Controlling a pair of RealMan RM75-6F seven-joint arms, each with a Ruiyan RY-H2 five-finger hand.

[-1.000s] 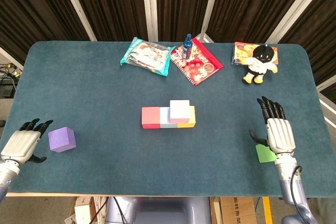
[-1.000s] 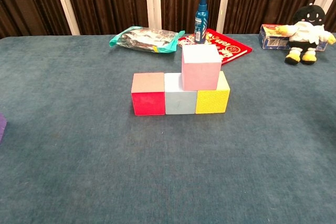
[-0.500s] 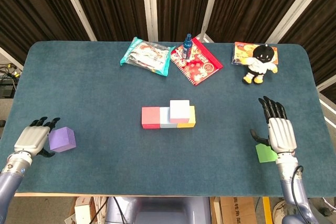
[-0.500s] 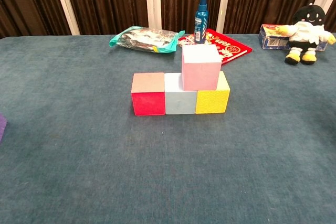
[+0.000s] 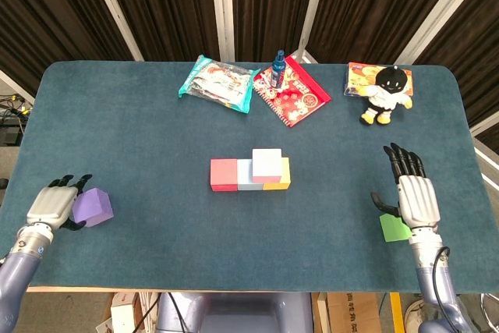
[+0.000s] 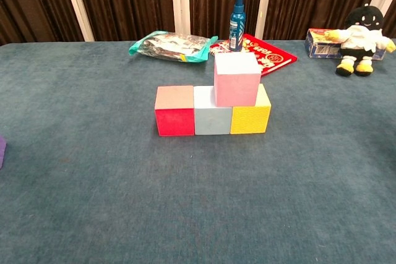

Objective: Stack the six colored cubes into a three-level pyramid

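Observation:
A red cube (image 5: pixel 224 175), a light blue cube (image 5: pixel 245 176) and a yellow cube (image 5: pixel 281 176) stand in a row at the table's middle. A pink cube (image 5: pixel 267 164) rests on top, over the blue and yellow ones; in the chest view the pink cube (image 6: pixel 237 78) sits above the yellow cube (image 6: pixel 250 112). A purple cube (image 5: pixel 93 207) lies near the front left. My left hand (image 5: pixel 51 204) is against its left side, fingers apart and reaching the cube's edge. My right hand (image 5: pixel 413 196) lies flat, fingers spread, beside a green cube (image 5: pixel 394 228) partly hidden under it.
Along the far edge lie a teal snack bag (image 5: pixel 217 82), a red booklet (image 5: pixel 292 91) with a blue spray bottle (image 5: pixel 279 64) on it, and a black-and-white plush toy (image 5: pixel 386 95) in front of a box. The table's front edge runs just below both hands.
My left hand has come down until its fingers meet the purple cube. The right hand and the stacked cubes have not moved.

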